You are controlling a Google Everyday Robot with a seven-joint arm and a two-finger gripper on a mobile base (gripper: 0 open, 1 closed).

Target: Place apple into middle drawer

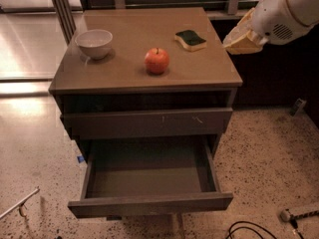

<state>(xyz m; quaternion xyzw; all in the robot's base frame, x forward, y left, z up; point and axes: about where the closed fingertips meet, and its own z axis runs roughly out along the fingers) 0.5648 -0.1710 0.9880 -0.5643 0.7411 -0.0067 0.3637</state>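
Note:
The red-orange apple (156, 61) stands upright on the brown cabinet top (129, 73), near its front middle. The middle drawer (149, 203) is pulled out below, with its plain front panel toward me and its dark tray (147, 171) bare. Above it is a shut drawer front with small pale scratches (149, 122). My gripper (241, 41) hangs on the white arm (286, 11) over the cabinet's right edge, to the right of the apple and apart from it. It holds nothing that I can see.
A white bowl (93, 43) sits at the top's left rear. A green-and-yellow sponge (190, 39) lies at the right rear, just left of the gripper. Black cables (249, 229) lie on the speckled floor at the front right.

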